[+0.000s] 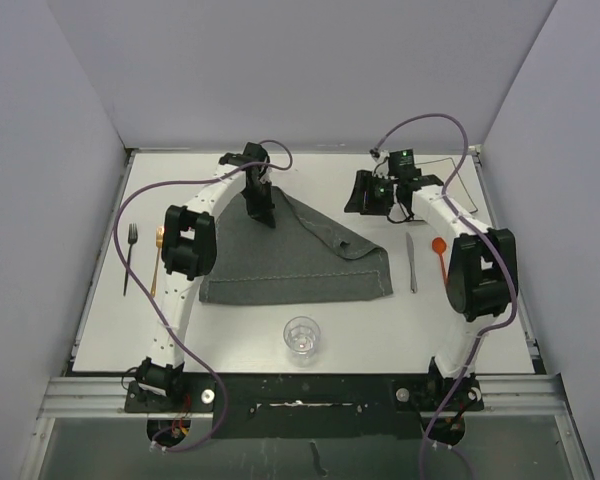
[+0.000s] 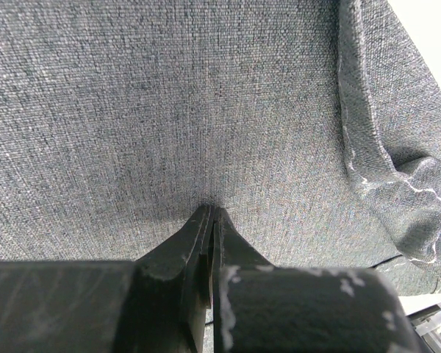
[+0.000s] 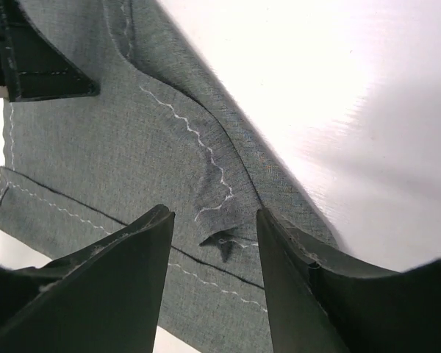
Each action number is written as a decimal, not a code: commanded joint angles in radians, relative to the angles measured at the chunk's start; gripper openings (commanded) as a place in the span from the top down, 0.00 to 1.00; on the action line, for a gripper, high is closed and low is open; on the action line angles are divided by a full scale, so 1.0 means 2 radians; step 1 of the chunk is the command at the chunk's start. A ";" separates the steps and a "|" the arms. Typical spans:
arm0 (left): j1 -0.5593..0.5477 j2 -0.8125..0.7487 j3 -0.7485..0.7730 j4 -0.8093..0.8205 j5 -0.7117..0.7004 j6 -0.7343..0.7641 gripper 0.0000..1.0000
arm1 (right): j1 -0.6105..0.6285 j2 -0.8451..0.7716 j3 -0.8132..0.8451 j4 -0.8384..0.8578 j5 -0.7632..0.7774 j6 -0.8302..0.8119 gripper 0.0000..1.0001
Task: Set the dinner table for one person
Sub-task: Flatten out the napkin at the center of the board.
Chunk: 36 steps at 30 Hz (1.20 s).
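The dinner table (image 1: 250,335) is a white tabletop. On its middle lies a dark grey placemat (image 1: 300,265), folded over so its far edge runs diagonally. My left gripper (image 1: 260,212) is shut and rests on the placemat's far left corner. In the left wrist view the closed tips (image 2: 212,209) press down on the grey weave (image 2: 169,95). My right gripper (image 1: 365,200) hovers by the fold's far right side. It is open (image 3: 213,213), and a small turned-up corner (image 3: 222,239) of the stitched cloth (image 3: 132,140) lies between the fingers, untouched.
A fork (image 1: 130,255) and a gold spoon (image 1: 157,260) lie at the left. A knife (image 1: 412,262) and an orange-headed spoon (image 1: 440,250) lie right of the placemat. A clear glass (image 1: 301,335) stands near the front. A square white plate (image 1: 458,175) sits at the back right.
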 commanded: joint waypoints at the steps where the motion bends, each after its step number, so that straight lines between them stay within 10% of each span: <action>1: -0.004 0.019 0.023 -0.011 -0.005 -0.002 1.00 | 0.009 0.035 0.029 -0.014 -0.007 0.012 0.51; 10: -0.003 0.018 0.021 -0.016 -0.011 0.003 1.00 | 0.009 0.053 0.004 -0.023 -0.035 0.050 0.58; 19: -0.005 0.018 0.018 -0.015 -0.009 0.001 1.00 | -0.027 0.019 -0.120 0.013 -0.065 0.254 0.74; 36: -0.005 0.013 0.006 -0.008 -0.008 0.006 1.00 | -0.044 -0.024 -0.185 0.106 -0.082 0.384 0.72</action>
